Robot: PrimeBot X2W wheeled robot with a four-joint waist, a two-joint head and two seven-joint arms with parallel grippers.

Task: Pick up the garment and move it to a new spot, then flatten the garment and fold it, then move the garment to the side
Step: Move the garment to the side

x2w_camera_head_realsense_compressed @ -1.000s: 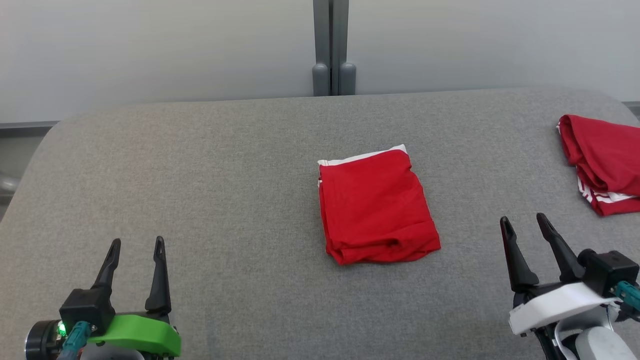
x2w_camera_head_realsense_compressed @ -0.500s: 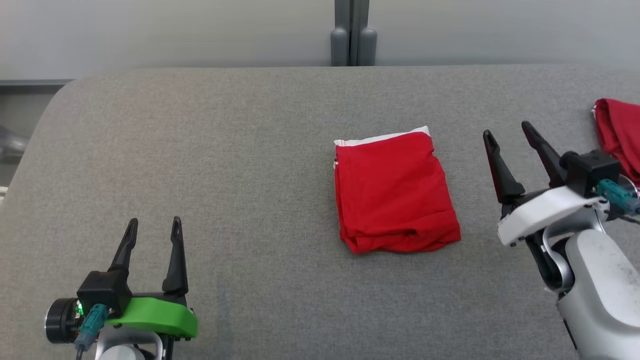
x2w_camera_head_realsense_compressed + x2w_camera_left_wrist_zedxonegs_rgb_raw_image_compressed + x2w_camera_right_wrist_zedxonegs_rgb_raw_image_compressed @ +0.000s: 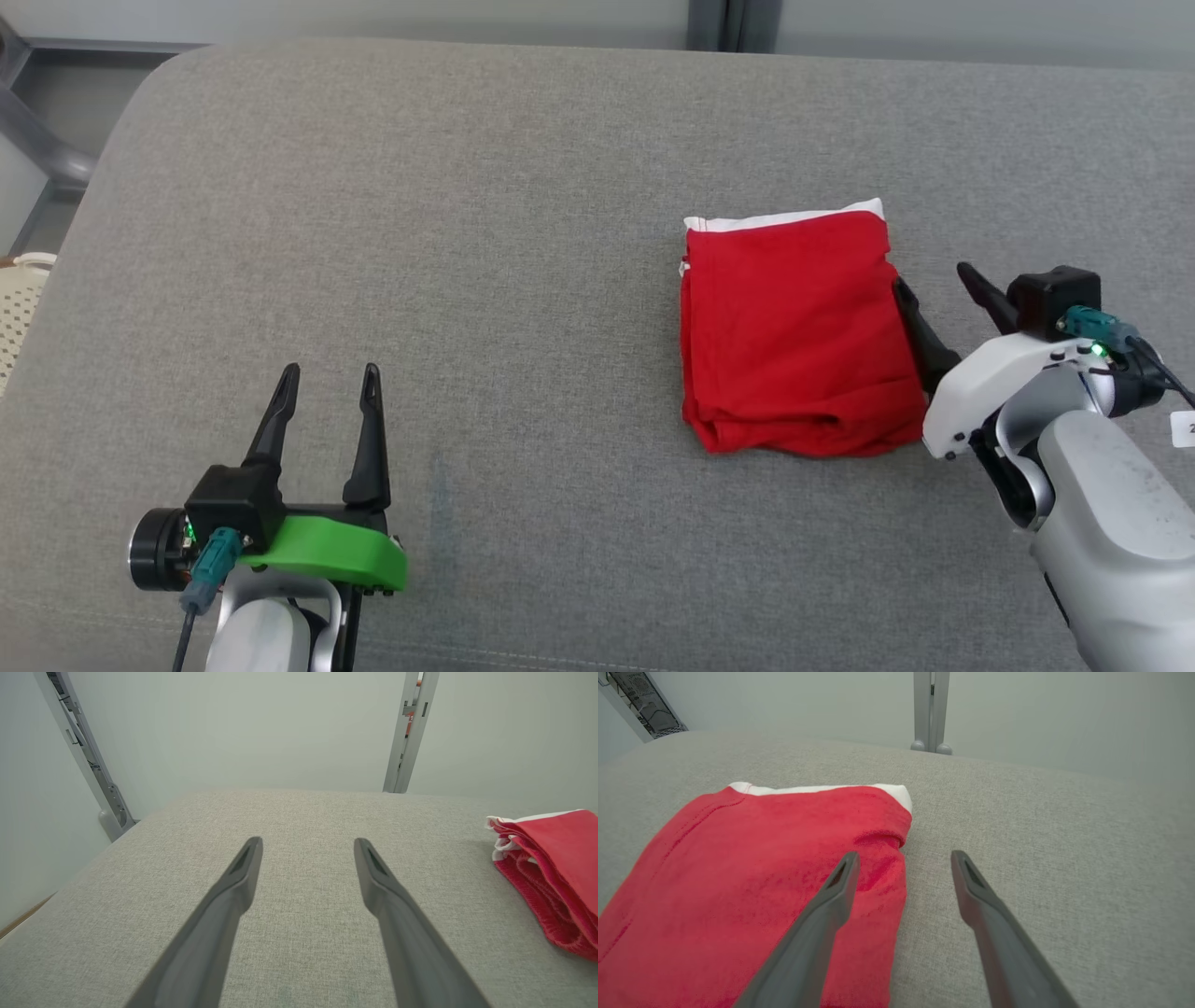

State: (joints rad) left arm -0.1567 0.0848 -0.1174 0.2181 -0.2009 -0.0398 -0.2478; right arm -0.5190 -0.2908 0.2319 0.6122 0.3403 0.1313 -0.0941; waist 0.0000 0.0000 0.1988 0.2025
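Jaws apart on both arms, the right pair straddles the right edge of the folded red garment [image 3: 794, 327], right of centre on the surface [image 3: 467, 233], and should catch every layer before closing.

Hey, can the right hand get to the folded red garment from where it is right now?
Probably yes: the right hand is open and straddles the right edge of the garment, with nothing lying between them.

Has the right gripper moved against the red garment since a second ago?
Yes. The right gripper came forward and left toward the red garment, now straddling its right edge.
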